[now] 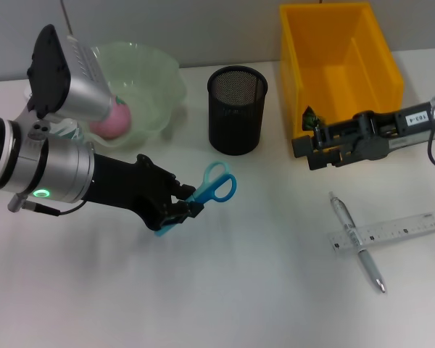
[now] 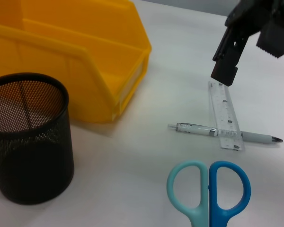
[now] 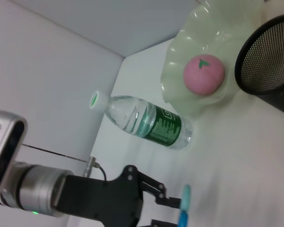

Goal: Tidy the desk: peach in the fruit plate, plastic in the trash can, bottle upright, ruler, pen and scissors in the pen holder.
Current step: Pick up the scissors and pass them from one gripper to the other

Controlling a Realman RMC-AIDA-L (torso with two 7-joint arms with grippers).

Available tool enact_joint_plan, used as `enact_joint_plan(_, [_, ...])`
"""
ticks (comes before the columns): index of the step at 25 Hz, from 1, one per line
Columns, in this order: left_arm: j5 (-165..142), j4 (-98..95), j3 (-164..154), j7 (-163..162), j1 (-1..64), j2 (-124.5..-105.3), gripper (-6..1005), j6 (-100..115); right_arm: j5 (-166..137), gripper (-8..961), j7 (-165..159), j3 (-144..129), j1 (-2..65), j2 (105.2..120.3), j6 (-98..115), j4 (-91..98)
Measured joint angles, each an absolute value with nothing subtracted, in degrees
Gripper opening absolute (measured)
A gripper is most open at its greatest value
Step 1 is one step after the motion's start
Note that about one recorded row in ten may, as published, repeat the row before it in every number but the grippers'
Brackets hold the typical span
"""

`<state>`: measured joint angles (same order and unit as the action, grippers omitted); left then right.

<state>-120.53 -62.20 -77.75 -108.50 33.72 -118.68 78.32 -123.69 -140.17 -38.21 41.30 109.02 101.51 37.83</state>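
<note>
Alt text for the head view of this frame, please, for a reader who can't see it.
The left gripper holds blue scissors by the blades on a white desk, near a black mesh pen holder. A peach sits in a green fruit plate; the right gripper hangs beside a yellow bin, above a pen crossing a ruler.

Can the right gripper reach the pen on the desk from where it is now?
Probably yes. The right gripper hangs by the yellow bin, and the pen lies on open desk in front of it. Only the ruler crosses over it, which may hinder gripping the middle.
</note>
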Motion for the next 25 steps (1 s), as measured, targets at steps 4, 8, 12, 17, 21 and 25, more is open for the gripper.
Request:
enact_joint_plan(4, [-121.0, -63.0, -79.1, -108.5, 33.9, -118.52, 244, 78.3, -125.6, 751, -144.0, -38.3, 43.5, 108.72, 102.2, 37.7])
enact_joint_plan(8, [-121.5, -63.2, -79.7, -108.6, 34.2, -118.65, 244, 77.3, -127.1, 751, -145.3, -39.4, 45.4, 108.69, 102.1, 37.6])
enact_joint_plan(12, [-120.5, -62.7, -79.9, -108.9, 33.3, -118.72, 244, 74.8, -127.2, 750, -145.2, -39.0, 45.2, 108.61, 101.8, 38.2])
enact_joint_plan(17, [-117.3, -62.7, -80.2, -108.0, 32.3, -118.70, 244, 74.0, -127.1, 750, -144.6, -36.9, 44.1, 107.64, 100.7, 38.5])
enact_joint_plan(21, [-117.5, -62.3, -81.2, -108.0, 33.0, -118.79, 244, 73.5, -127.3, 750, -145.0, -39.0, 45.4, 107.02, 100.6, 37.4])
enact_joint_plan(25, [-117.5, -62.0, -82.1, -107.8, 33.0, -118.80, 244, 72.5, -128.6, 749, -145.5, -41.5, 47.2, 107.02, 99.5, 36.1])
